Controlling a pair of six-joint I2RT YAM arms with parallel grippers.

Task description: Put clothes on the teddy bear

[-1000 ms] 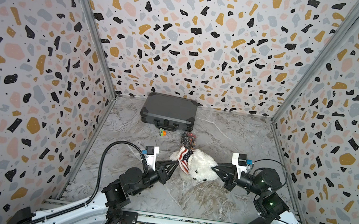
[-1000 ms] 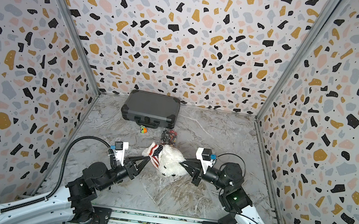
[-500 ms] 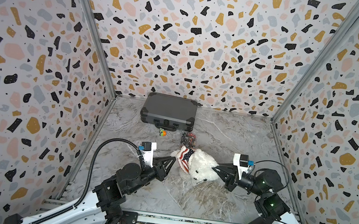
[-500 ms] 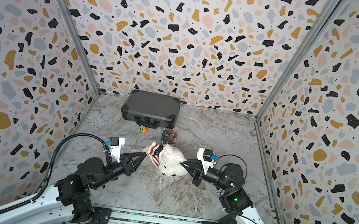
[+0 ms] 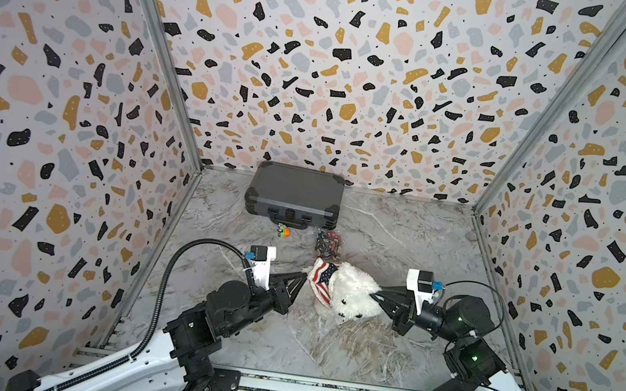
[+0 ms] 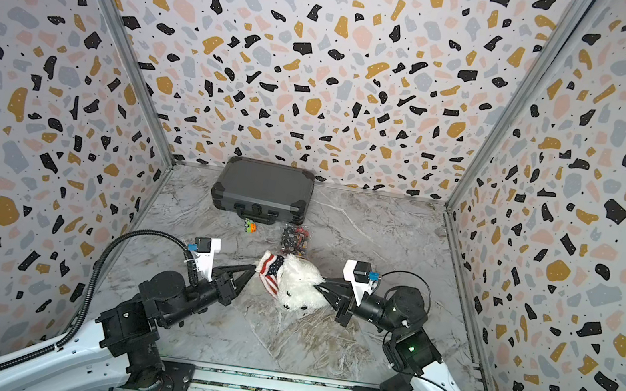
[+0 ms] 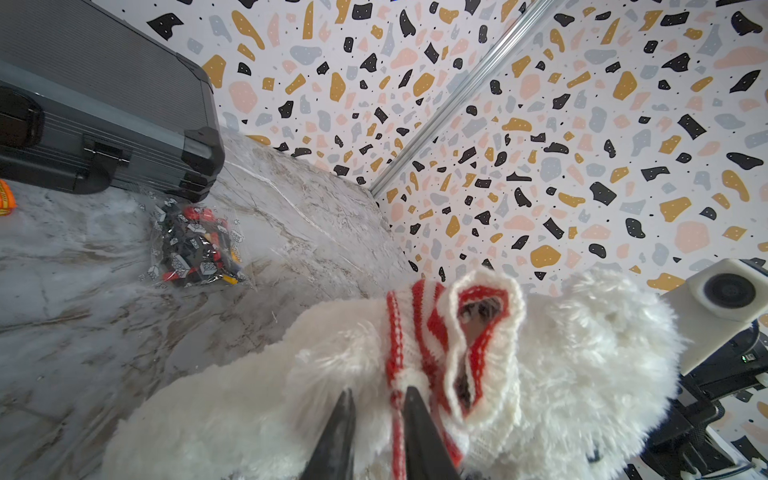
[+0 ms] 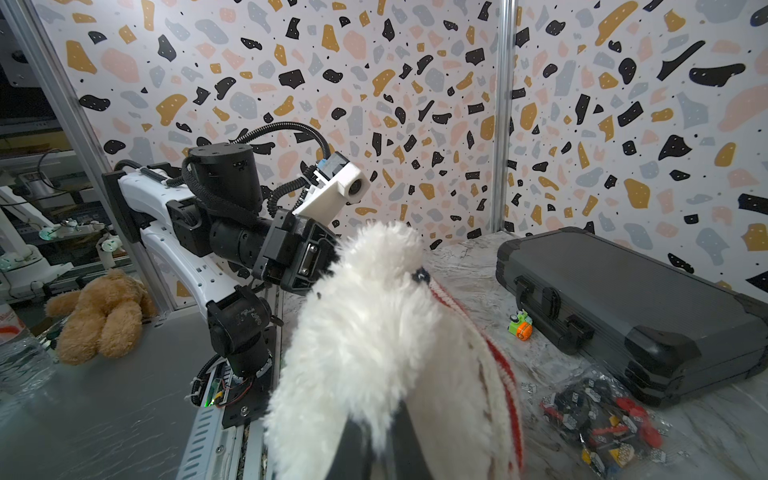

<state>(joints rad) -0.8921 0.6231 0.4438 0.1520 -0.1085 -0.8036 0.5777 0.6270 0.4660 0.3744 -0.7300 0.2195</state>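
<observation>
The bear (image 5: 351, 294) fills the gap between left and right jaws; past them stand bag (image 5: 329, 245), toy (image 5: 283, 231) and case (image 5: 294, 194); surface (image 5: 322, 349) behind lies open.

Grey case (image 7: 104, 95) and orange toy (image 7: 5, 199) cropped by the left wrist view's edge; right gripper (image 8: 380, 419) tips buried in teddy bear (image 8: 365, 332) fur; left gripper (image 7: 378, 392) grip on sweater (image 7: 419, 316) unclear
</observation>
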